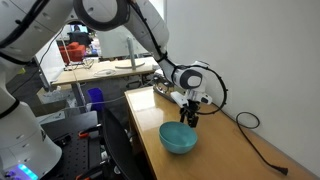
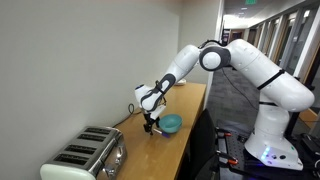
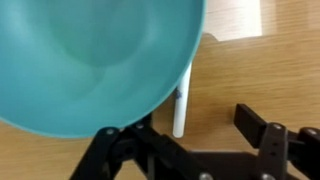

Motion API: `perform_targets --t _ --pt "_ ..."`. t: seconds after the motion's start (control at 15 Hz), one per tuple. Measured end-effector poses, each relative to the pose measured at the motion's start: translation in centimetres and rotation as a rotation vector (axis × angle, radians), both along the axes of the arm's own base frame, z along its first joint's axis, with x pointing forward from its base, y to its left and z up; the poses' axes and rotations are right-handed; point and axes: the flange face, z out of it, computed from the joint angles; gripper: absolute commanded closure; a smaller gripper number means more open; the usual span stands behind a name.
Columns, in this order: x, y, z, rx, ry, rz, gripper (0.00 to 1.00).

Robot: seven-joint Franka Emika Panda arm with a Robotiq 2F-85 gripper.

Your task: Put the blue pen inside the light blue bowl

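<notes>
Lying beside the empty light blue bowl [image 3: 90, 60]: blue pen [image 3: 183, 100]; tool [image 3: 190, 142] spread, unladen.

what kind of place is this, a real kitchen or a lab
Most likely a lab or office workspace, not a home kitchen: the toaster and light blue bowl sit on a wooden counter, with a cluttered workbench behind and a glass-walled corridor alongside.

My arm [image 2: 232, 57] stretched out from its base, elbow held high and forearm sloping down to the wrist in both exterior views. My gripper [image 1: 190, 118] hung from it, pointing downward. In the wrist view my jaws stood spread wide, the black fingers [image 3: 255, 122] well apart.
</notes>
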Motion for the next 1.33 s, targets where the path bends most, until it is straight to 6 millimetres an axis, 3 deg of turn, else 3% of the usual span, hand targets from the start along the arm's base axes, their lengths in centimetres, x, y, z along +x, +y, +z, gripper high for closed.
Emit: perform_targets --t 0.47,0.53,0.8,1.07,1.33 --pt "0.8 1.0 0.8 0.009 -0.014 0.011 0.97" --pt "0.8 0.7 0.8 0.007 -0.014 0.007 1.00" --pt "0.8 -0.5 0.8 0.001 -0.014 -0.008 0.97" --pt "0.9 -0.4 0.9 0.007 -0.017 0.013 0.97" --pt "1.9 0.9 3.0 0.012 -0.045 0.034 0.97"
